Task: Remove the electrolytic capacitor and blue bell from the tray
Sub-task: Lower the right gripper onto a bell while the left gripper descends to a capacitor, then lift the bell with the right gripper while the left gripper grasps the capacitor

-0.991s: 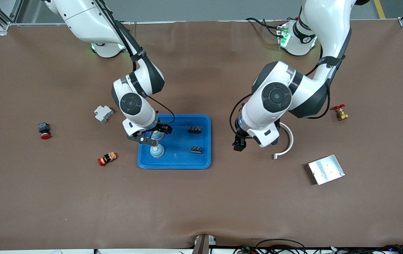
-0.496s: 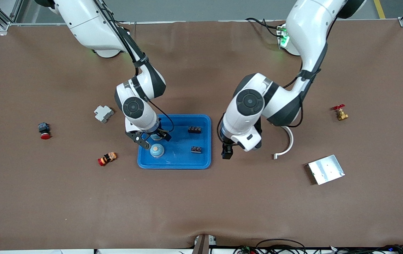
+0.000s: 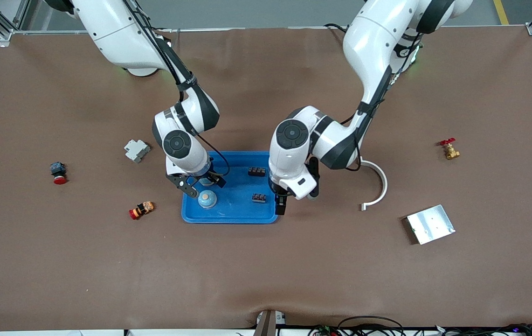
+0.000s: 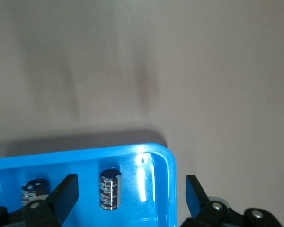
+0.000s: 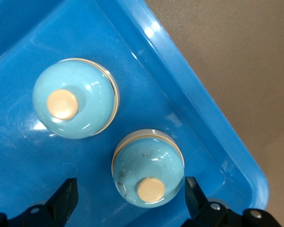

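A blue tray [image 3: 240,212] holds two light blue bells and two dark capacitors. My right gripper [image 3: 199,183] hangs open over the tray's end toward the right arm. Its fingers straddle one bell [image 5: 148,168] without touching it. The other bell [image 3: 207,199] [image 5: 75,98] stands beside it, nearer the front camera. My left gripper [image 3: 279,203] is open over the tray's rim at the end toward the left arm. One capacitor [image 4: 110,189] [image 3: 259,198] lies below and to the side of the open left gripper's [image 4: 130,195] fingers. The second capacitor [image 3: 257,171] [image 4: 34,190] lies farther from the camera.
On the brown table lie a grey-white part [image 3: 136,150], a red push button [image 3: 58,173] and a red-orange piece [image 3: 141,210] toward the right arm's end. A white curved piece [image 3: 373,166], a metal plate [image 3: 430,224] and a brass valve [image 3: 449,149] lie toward the left arm's end.
The left arm has swung from beside the white curved piece over to the tray's rim. The right gripper has shifted slightly over the bells and turned. Both stayed open.
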{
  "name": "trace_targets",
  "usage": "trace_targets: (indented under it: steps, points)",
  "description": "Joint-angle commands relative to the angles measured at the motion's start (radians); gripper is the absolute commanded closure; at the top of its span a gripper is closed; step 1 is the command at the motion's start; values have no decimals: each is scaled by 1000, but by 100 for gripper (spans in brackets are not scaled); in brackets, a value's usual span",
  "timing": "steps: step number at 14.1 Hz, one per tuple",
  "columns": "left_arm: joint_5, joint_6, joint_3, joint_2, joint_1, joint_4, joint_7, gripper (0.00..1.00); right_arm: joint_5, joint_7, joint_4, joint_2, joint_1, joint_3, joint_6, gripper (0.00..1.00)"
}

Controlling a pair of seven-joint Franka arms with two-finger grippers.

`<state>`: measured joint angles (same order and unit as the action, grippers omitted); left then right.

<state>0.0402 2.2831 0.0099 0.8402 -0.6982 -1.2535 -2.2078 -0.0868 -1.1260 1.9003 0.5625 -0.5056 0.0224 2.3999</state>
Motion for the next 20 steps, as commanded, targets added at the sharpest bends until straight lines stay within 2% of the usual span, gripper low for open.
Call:
trace_targets:
  steps: [1,3,10,11,15,20]
  points:
    - [15,82,10,68,-12,52,-23,0,5,-11,-12,10,13,8,-2,0]
    - [15,136,10,89,-14,52,-42,0,5,-8,-9,10,16,8,-2,0]
    - [-13,141,-5,131,-49,52,-46,0,16,-2,-7,17,16,8,-1,0]
    - [-16,141,-5,135,-50,52,-46,0,16,-2,-7,17,15,8,-2,5]
    - [-29,142,-7,154,-64,54,-47,0,35,-2,-4,16,16,8,-4,43]
    - [-34,188,-4,174,-81,56,-66,0,33,44,-13,-6,22,8,-25,81]
